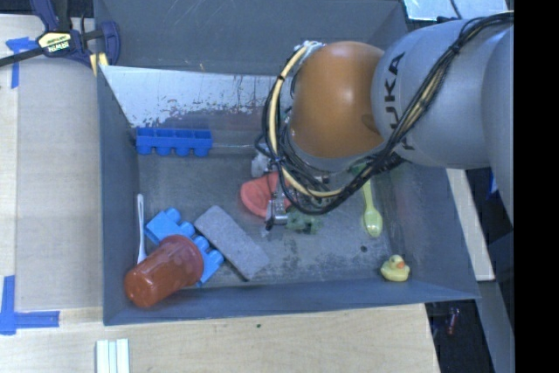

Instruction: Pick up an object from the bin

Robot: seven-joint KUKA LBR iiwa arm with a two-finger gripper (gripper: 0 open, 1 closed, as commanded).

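Hanging low near the middle of the bin (118,188), the gripper (278,216) is beside a flat red thing (253,195) at its 9 o'clock. I cannot tell if it is apart or together. Looks like the grab step; next, squeeze and lift

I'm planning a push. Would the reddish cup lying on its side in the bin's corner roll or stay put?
The reddish cup looks round, so it would probably roll. The blue brick against it may block it that way. It seems hollow, likely light.
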